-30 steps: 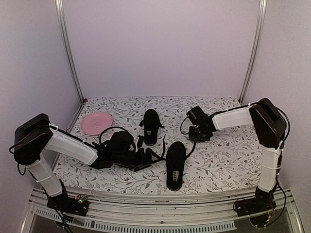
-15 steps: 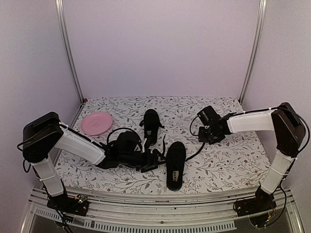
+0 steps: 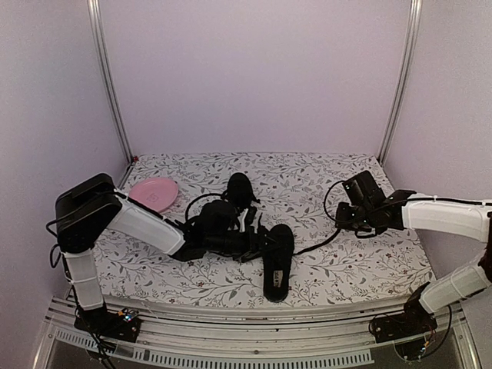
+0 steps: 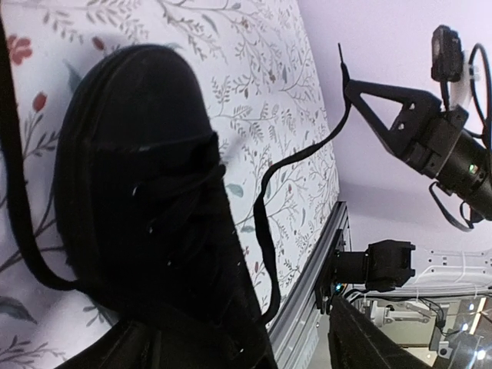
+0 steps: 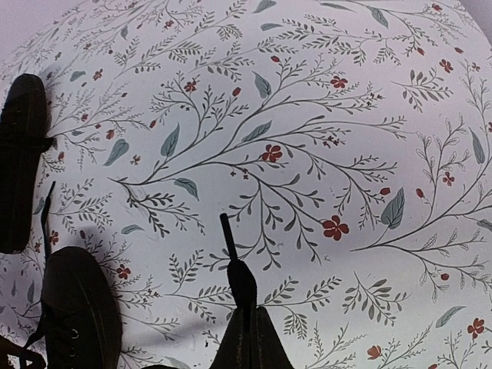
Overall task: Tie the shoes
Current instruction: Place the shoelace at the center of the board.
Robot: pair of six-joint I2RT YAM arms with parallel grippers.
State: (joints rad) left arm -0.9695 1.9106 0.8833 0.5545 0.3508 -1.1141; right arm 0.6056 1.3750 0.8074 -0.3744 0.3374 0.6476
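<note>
The right end effector (image 4: 350,86) is pressed together on the end of a lace (image 5: 227,234), whose tip pokes out past the fingers. It stands well to the right of the near shoe (image 3: 278,265), so the lace runs off the shoe's throat in a long, loosely curved line over the bench (image 3: 346,269). The likely reason is to draw that end out sideways, clear of the crossings over the eyelets. The left end effector (image 3: 264,241) hovers spread at the laced end of the same shoe, with nothing visibly held. It is probably placed there to catch the second lace, which lies on the bench along the shoe's other side, or to steady the shoe against the pull. The far shoe (image 3: 240,192) lies just beyond the left end effector; its laces are too dark to read. No knot shows on the near shoe, so tying looks barely begun.
</note>
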